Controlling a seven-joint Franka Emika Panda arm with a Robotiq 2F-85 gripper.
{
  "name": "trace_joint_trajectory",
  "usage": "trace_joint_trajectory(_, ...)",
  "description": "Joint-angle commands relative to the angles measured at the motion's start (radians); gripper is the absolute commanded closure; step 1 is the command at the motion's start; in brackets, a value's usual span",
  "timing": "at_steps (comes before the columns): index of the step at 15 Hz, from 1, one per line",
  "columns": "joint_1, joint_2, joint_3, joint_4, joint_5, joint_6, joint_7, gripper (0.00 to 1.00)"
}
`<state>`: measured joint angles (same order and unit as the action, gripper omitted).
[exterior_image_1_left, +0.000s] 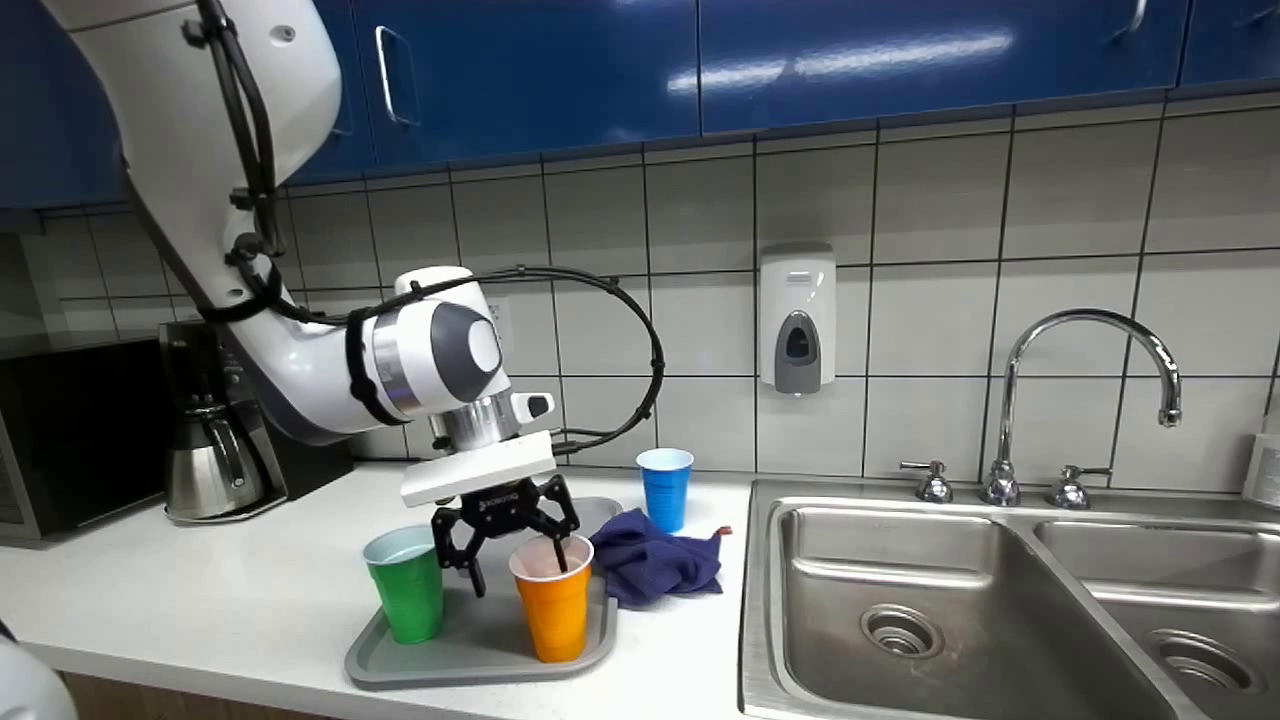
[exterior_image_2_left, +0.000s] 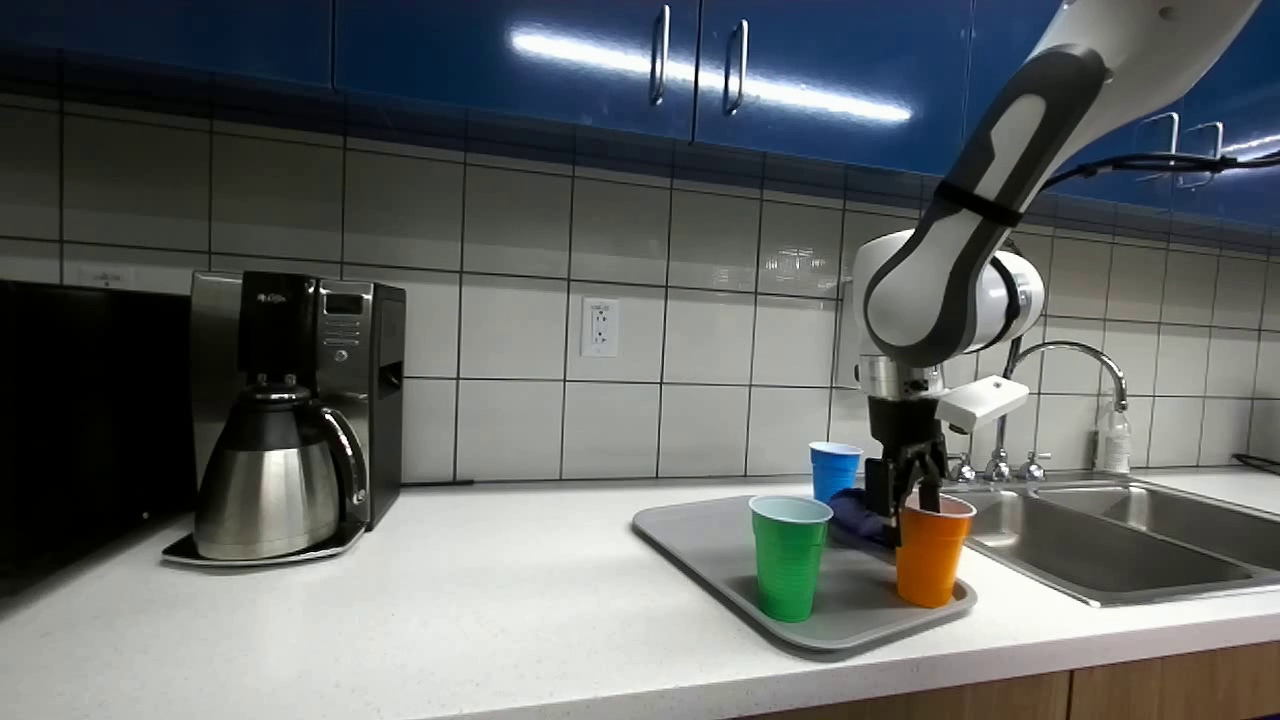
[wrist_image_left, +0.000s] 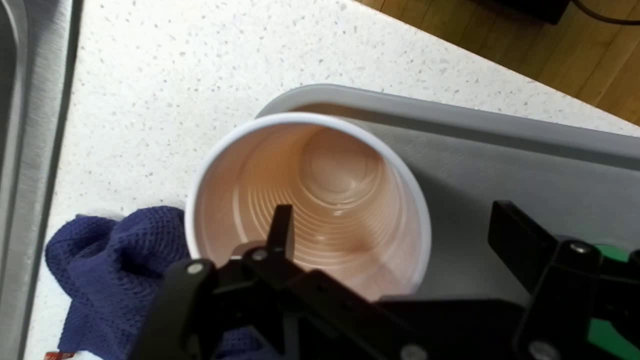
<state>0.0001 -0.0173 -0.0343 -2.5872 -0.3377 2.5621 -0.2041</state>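
An orange cup with a white rim stands on a grey tray, near one corner. My gripper is open and straddles the cup's wall: one of its fingers reaches inside the mouth, the other stays outside over the tray. In the wrist view there are gaps between the wall and both fingertips, and nothing is gripped. A green cup sits on the same tray, on the outer finger's side. In the wrist view that finger partly covers it. The orange cup's inside looks empty.
Beside the tray lies a crumpled dark blue cloth, with a blue cup behind it. A steel sink with a faucet adjoins the counter. A coffee maker with a steel carafe stands farther along.
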Motion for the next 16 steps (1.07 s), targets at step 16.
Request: trace_joint_trajectory(16,-0.009,-0.049,0.011,0.12,0.046,-0.046,0.112,0.0)
